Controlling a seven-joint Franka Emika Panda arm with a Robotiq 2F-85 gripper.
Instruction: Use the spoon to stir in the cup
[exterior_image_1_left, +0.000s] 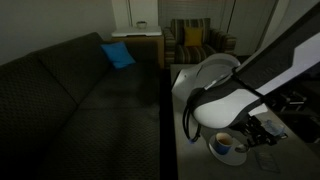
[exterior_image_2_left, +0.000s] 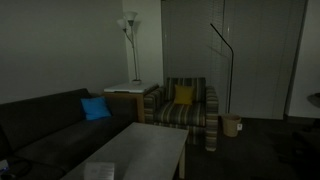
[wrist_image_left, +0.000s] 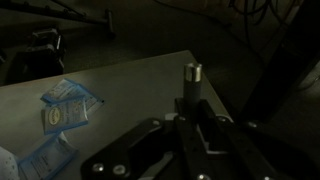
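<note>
In an exterior view the small blue cup (exterior_image_1_left: 225, 144) stands on a white saucer (exterior_image_1_left: 212, 151) at the near end of the table, under the white arm. My gripper (exterior_image_1_left: 262, 130) is a dark shape just right of the cup; its jaws are too dim to read there. In the wrist view my gripper (wrist_image_left: 192, 108) is shut on the spoon (wrist_image_left: 192, 74), of which only a round silvery handle end sticks out past the fingertips. The spoon's bowl is hidden. The cup is out of the wrist view.
Pale blue packets (wrist_image_left: 67, 106) lie on the grey table (wrist_image_left: 130, 85) at the left of the wrist view. A dark sofa (exterior_image_1_left: 70, 100) with a blue cushion (exterior_image_1_left: 119, 55) runs along the table. A striped armchair (exterior_image_2_left: 187, 105) and a floor lamp (exterior_image_2_left: 130, 45) stand behind.
</note>
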